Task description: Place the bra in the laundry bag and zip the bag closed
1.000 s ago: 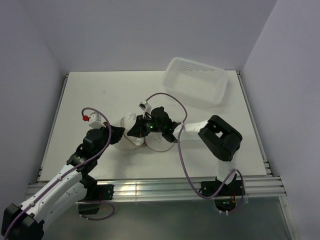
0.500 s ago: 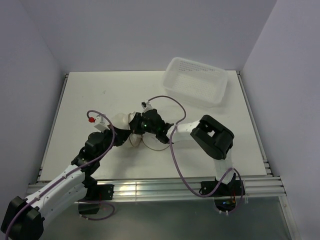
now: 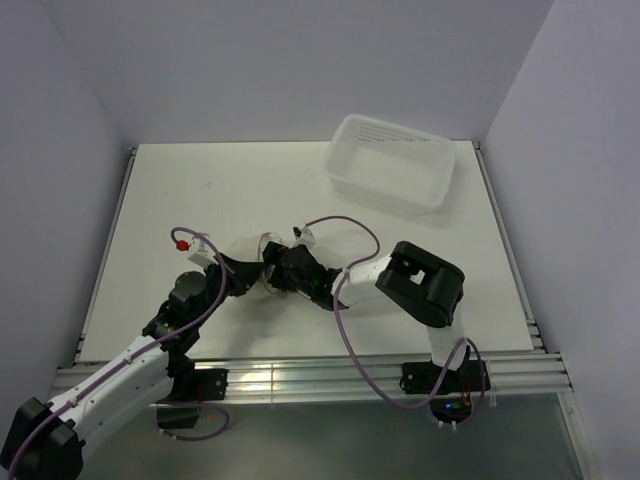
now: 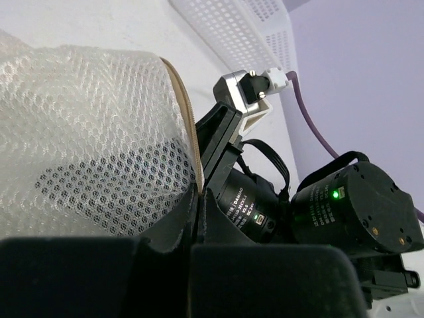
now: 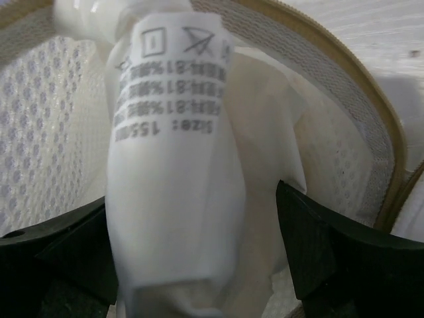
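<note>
In the right wrist view the white bra (image 5: 179,199), care label up, lies inside the mouth of the laundry bag (image 5: 371,132), a mesh pouch with a beige zip rim. My right gripper (image 5: 192,245) is open, its dark fingers (image 5: 318,245) spread wide on either side of the bra. In the left wrist view my left gripper (image 4: 199,192) is shut on the beige rim of the laundry bag (image 4: 86,132). From above, the laundry bag (image 3: 250,248) sits left of centre, with the left gripper (image 3: 245,275) and the right gripper (image 3: 272,272) meeting at it.
A white perforated plastic basket (image 3: 392,162) stands at the back right of the table. Purple cables loop from both wrists over the middle of the table. The right arm's elbow (image 3: 420,285) sits low, right of centre.
The right gripper has moved down into the bag's mouth and its jaws have spread apart around the bra. The left gripper has kept its hold on the rim and shifted slightly.
</note>
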Controlling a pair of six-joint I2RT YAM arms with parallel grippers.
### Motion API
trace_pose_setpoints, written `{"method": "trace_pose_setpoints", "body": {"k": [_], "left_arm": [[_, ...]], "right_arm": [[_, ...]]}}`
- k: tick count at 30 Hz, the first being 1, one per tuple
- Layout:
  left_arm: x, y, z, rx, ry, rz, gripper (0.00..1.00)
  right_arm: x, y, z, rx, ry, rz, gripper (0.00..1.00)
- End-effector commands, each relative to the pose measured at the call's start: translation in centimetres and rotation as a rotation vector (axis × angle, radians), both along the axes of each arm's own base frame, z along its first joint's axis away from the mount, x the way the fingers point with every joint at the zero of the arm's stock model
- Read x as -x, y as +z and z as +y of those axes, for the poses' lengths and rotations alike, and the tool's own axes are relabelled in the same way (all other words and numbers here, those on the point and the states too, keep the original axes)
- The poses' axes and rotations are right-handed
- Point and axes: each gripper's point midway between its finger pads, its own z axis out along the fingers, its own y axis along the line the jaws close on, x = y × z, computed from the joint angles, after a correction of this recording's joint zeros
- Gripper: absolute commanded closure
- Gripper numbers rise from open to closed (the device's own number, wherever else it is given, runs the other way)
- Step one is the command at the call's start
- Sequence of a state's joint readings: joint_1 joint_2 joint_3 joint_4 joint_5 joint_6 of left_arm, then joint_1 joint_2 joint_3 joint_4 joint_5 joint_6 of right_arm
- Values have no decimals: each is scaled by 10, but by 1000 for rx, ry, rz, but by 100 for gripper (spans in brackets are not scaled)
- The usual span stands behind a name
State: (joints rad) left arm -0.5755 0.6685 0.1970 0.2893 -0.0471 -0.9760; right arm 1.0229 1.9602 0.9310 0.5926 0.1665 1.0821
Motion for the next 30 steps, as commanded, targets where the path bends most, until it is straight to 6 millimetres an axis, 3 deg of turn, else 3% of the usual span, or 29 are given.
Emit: {"method": "trace_pose_setpoints", "body": {"k": [1, 6, 7, 9, 10, 13, 17, 19, 22, 26, 30], "left_arm": [[-6, -6, 9, -31, 57, 19, 100], [-10, -5, 15, -66, 90, 21, 100], [-10, -5, 16, -67, 94, 19, 100], [-11, -9, 18, -78, 101, 28, 100], [-12, -12, 20, -86, 113, 38, 100], [-11, -17, 20, -92, 117, 50, 100], [-10, -12, 16, -65, 94, 30, 100], [-9, -8, 16, -68, 90, 25, 100], [-7, -1, 16, -66, 84, 7, 100], [-7, 6, 17, -60, 85, -7, 100], [-7, 4, 16, -58, 80, -2, 100]], "right_arm": [[4, 54, -7, -54, 27, -99, 10], [7, 65, -32, 4, 68, -145, 9], [10, 59, -35, 50, 92, -130, 8], [12, 67, -31, 85, 152, -161, 4], [16, 60, -35, 144, 182, -153, 0], [10, 66, -42, 192, 174, -181, 0], [1, 62, -41, 230, 170, -174, 0], [-3, 66, -43, 240, 153, -184, 4], [-4, 76, -48, 252, 167, -211, 1], [-5, 98, -65, 283, 161, -253, 0], [-7, 99, -87, 273, 154, -238, 0]]}}
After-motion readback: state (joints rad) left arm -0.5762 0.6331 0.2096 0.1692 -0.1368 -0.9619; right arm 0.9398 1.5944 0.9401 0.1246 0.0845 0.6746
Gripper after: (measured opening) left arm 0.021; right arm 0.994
